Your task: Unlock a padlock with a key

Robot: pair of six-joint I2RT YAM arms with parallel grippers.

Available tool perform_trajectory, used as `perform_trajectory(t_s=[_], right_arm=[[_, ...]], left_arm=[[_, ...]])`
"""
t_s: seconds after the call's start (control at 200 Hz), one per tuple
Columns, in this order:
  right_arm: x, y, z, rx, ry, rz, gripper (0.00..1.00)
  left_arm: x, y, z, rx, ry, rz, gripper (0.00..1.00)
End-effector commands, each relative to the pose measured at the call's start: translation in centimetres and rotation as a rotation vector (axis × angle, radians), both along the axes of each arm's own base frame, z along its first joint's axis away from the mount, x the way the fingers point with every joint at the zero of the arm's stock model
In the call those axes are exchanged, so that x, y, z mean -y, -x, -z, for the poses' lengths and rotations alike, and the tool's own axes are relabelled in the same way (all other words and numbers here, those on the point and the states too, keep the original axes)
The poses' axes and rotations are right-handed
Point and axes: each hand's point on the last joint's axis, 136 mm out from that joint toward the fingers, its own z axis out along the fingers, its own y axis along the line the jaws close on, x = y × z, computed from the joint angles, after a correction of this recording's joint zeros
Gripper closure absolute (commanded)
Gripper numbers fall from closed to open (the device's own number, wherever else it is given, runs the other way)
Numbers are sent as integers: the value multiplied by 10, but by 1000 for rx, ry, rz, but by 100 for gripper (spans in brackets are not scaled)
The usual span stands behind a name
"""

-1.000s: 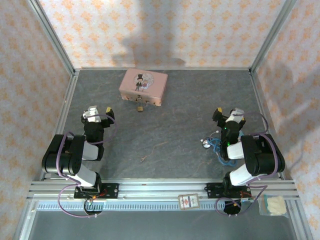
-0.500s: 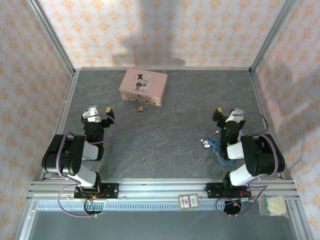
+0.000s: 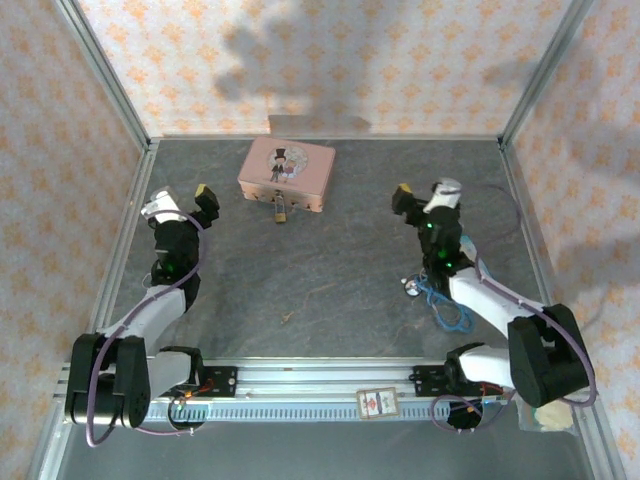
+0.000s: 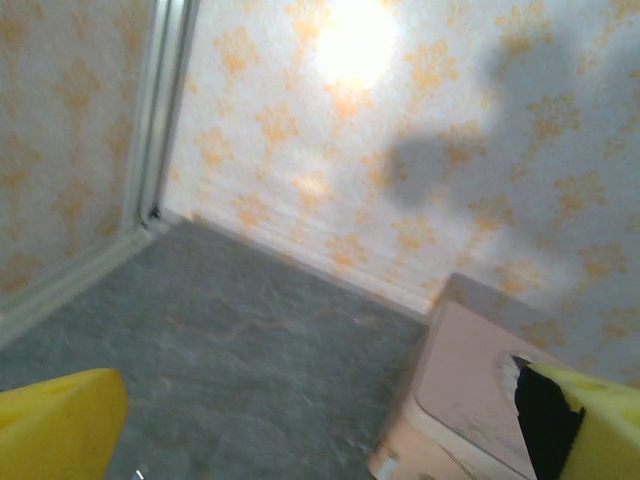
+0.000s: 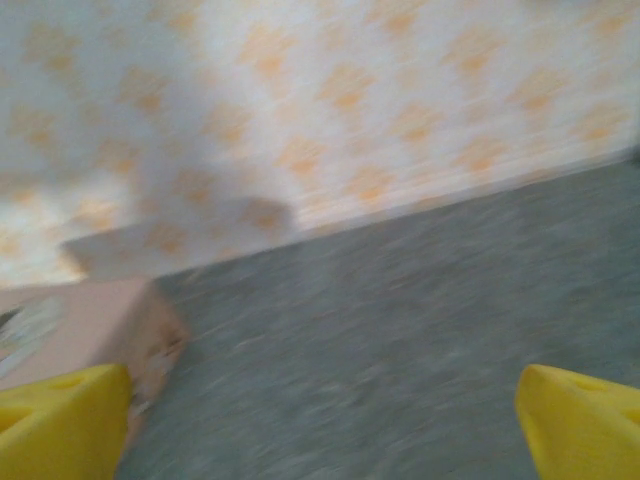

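Note:
The tiny brass padlock (image 3: pixel 283 212) hangs at the front edge of the pink tin (image 3: pixel 287 171) at the back of the table. A small key lies on the grey floor at the front, left of the middle; a blue cord with a round silvery piece lies at the right. My left gripper (image 3: pixel 182 198) stands open, left of the tin and clear of it. In the left wrist view the left gripper (image 4: pixel 320 440) has the tin (image 4: pixel 480 400) beside its right finger. My right gripper (image 3: pixel 424 192) is open with nothing in it, beyond the blue cord. The right gripper (image 5: pixel 320 430) looks across bare floor towards the tin (image 5: pixel 80 330).
Patterned walls and metal frame rails (image 3: pixel 120 250) close in the table on three sides. A small card (image 3: pixel 376 402) lies on the front rail, and a pale bag (image 3: pixel 548 412) at the front right corner.
Both arms have stretched forward from their folded poses; the left gripper moved up, the right gripper up, to the left and towards the back wall. Both stayed open.

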Motion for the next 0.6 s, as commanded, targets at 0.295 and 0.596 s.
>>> perform_trajectory(t_s=[0.295, 0.596], right_arm=[[-226, 124, 116, -667, 179, -572, 22], [-276, 223, 153, -877, 224, -589, 33]], left_arm=[[74, 25, 70, -242, 397, 297, 2], [51, 30, 45, -116, 374, 185, 1]])
